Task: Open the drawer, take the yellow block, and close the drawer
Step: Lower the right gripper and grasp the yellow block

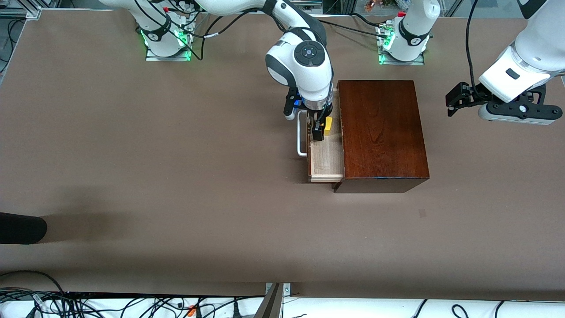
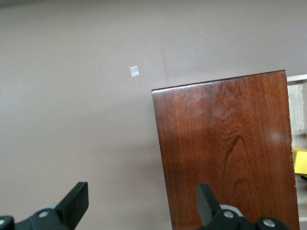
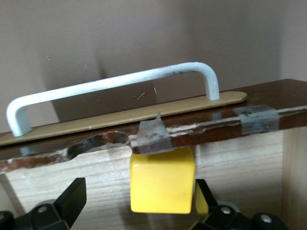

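Cables (image 1: 132,304) lie under the desk (image 1: 176,154) edge, and a dark rounded thing (image 1: 22,228) rests on the desk at the right arm's end. Next comes the drawer (image 1: 326,159), pulled out of the box (image 1: 382,132), with its white handle (image 1: 301,132) facing the right arm's end. The block (image 1: 328,126) sits on the tray floor, in the part farther from the camera. The right tool (image 1: 318,128) is down in the drawer with its fingers apart on either side of the block, not clamped.

I judge the block light, stiff and rather smooth, so it is best taken on two flat opposite faces, at the middle. Room is tight: the drawer front, with its chipped edge and grey tape (image 3: 152,136), is just beside the block, and the box is near too.

The left tool (image 1: 451,104) waits over the desk at the left arm's end, fingers apart and holding nothing
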`<state>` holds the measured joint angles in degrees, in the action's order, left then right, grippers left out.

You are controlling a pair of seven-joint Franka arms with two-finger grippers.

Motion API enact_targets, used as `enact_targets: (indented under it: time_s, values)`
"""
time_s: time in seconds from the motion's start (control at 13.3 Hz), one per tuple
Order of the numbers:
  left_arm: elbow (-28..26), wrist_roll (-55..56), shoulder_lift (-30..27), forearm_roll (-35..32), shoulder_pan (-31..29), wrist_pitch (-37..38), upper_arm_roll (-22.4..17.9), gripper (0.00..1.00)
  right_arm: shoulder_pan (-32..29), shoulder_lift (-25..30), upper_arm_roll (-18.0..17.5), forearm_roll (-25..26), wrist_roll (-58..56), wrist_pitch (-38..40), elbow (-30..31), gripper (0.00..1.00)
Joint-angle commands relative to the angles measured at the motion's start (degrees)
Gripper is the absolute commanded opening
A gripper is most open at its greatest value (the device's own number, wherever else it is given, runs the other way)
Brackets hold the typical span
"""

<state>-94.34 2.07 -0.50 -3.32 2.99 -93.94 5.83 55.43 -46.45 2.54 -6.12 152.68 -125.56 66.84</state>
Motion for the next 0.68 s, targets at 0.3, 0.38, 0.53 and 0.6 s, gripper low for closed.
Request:
enact_targets:
  time_s: [0.3, 0.38, 0.53, 0.6]
  values:
    - [-0.76, -1.46, -1.26, 1.12, -0.36, 0.6, -0.03, 1.0, 0.91, -2.06, 0.71, 1.9, 1.22, -0.13, -1.54, 0.53]
    - [-0.84, -1.46, -1.26, 1.12, -0.36, 0.6, -0.03, 1.0, 1.0, -2.06, 0.71, 1.99, 1.3, -0.04, -1.54, 0.4]
    - [-0.84, -1.46, -1.34, 1.12, -0.36, 0.69, -0.03, 1.0, 1.0, -1.62, 0.8, 1.99, 1.22, 0.49, -1.63, 0.3]
    - [-0.84, -1.46, -1.35, 1.12, -0.36, 0.69, -0.03, 1.0, 0.91, -1.01, 0.8, 1.9, 1.13, 1.36, -1.89, 0.3]
